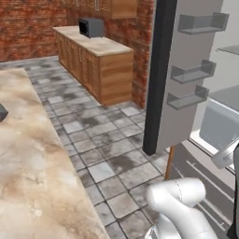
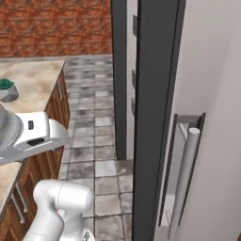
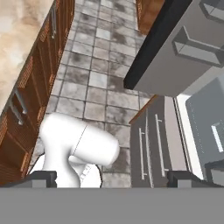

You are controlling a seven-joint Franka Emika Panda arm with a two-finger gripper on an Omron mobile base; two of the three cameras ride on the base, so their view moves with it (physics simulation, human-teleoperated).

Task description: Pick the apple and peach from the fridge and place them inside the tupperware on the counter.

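Observation:
The fridge stands open, its dark-edged door swung out with grey door bins on its white inner side. A pale drawer sits low in the interior. The beige counter runs along the left, over brown cabinets. My gripper is open, with its fingertips wide apart and nothing between them. It looks down at the tiled floor between counter and fridge. The apple, the peach and the tupperware are out of view.
A dark grey object on the counter is cut off by the left edge. A potted plant stands on the counter. A second counter with a microwave lines the brick wall. An open fridge door with a silver handle is close on the right.

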